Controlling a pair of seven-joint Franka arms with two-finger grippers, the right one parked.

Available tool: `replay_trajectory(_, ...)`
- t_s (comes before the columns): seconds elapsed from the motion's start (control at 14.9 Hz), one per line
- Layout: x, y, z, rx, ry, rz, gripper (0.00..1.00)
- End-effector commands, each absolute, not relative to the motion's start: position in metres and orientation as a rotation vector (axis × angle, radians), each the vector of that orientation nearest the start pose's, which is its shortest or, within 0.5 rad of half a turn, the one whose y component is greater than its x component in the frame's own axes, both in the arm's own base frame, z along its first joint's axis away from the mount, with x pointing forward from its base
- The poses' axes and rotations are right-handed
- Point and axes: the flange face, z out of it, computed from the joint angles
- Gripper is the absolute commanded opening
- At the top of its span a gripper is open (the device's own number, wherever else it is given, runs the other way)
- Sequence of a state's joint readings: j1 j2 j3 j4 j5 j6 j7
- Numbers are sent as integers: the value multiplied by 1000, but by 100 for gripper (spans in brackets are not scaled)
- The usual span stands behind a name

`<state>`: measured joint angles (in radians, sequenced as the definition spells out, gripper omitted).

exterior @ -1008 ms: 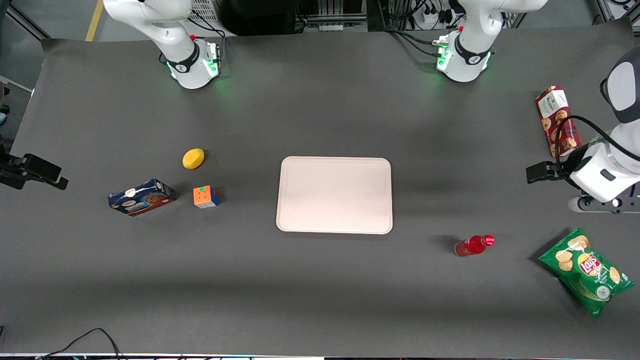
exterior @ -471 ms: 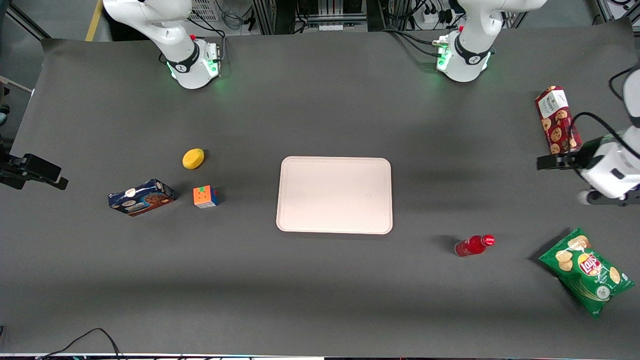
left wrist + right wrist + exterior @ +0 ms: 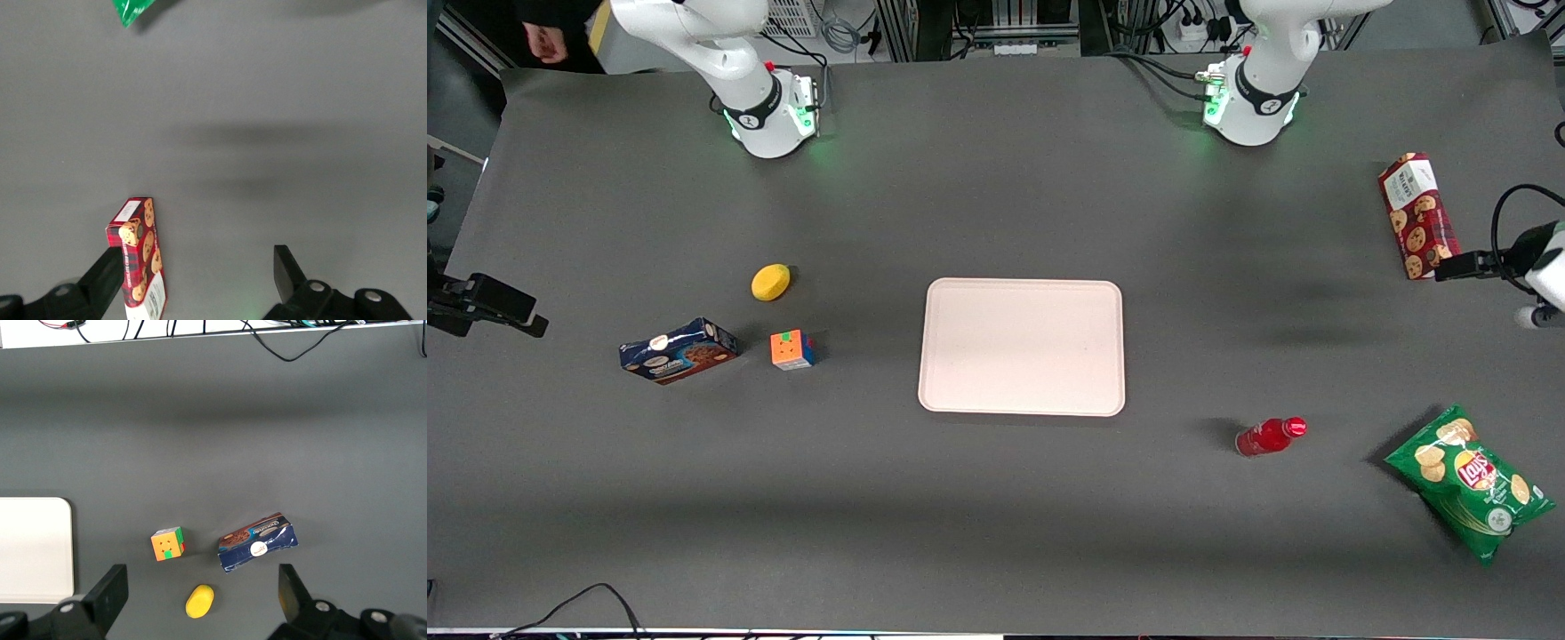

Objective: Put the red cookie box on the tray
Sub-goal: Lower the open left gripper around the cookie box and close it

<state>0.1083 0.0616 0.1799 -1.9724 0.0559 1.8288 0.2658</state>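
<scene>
1. Toward the parked arm's end of the table you have the blue cookie box (image 3: 679, 350), with the colour cube (image 3: 792, 349) just beside it and the yellow lemon-shaped object (image 3: 770, 282) a little farther from the front camera than the cube.
2. Mid-table you see the tray (image 3: 1022, 346), lying flat with nothing on it.
3. Toward the working arm's end, nearer the front camera than the tray, your small red bottle (image 3: 1270, 436) lies on its side, and the green chip bag (image 3: 1469, 481) sits farther out toward that end of the table.
4. Look for the red cookie box (image 3: 1418, 215) at the working arm's end, resting on the table well apart from the tray, farther from the front camera than the chip bag.
5. Your gripper (image 3: 199, 273) hangs above the table just beside that box; in the wrist view its fingers (image 3: 107, 276) stand apart, one of them overlapping the box's (image 3: 140, 257) edge, and they grip nothing.
</scene>
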Motion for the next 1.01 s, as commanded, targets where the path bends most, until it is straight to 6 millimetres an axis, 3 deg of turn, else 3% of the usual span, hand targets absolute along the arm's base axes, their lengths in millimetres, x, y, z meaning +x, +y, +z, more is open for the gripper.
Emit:
replay_trajectory(0.0,452,180,401,-3143,32,278,100)
replay_trajectory(0.13,418,198,387,-3154,21,286,100)
replay_trajectory(0.4,349,249,338,-3160,59,207,100)
replay_trajectory(0.61,307,266,302,-3172,19,174,100)
replay_trajectory(0.74,282,268,276,-3164,15,89,100)
replay_trajectory(0.94,270,269,250,-3160,1,90,100)
